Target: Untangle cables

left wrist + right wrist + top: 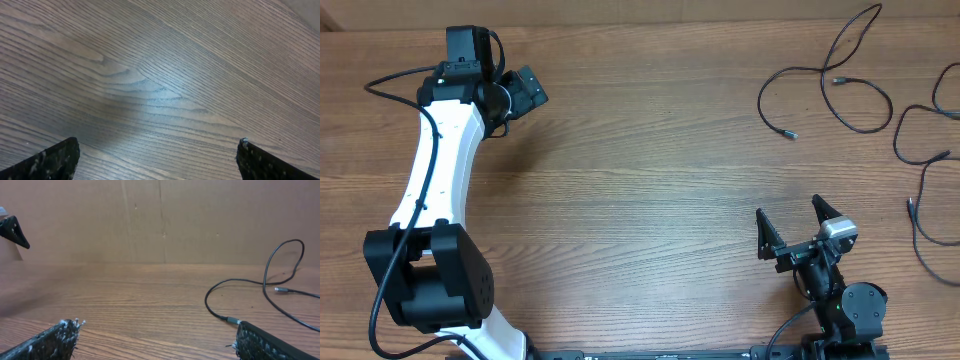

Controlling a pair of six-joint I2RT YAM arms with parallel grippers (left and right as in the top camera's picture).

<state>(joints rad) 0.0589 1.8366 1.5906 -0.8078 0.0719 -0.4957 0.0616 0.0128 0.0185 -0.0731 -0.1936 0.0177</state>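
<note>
Several thin black cables (840, 75) lie as loose, spread strands at the table's far right, separate from each other in places and crossing in others. One strand ends in a small plug (790, 134), another runs down the right edge (920, 160). My right gripper (788, 210) sits near the front, below these cables, open and holding nothing. In the right wrist view a cable (222, 286) curves ahead of the right gripper (156, 327), its silvery plug (233, 320) just beyond the right finger. My left gripper (525, 92) is far off at the back left; in its wrist view the left gripper (159, 144) is open over bare wood.
The brown wooden table (640, 170) stretches between the two arms. A cardboard wall (160, 220) stands behind the table's far edge. The left arm's white link (435, 170) runs along the left side.
</note>
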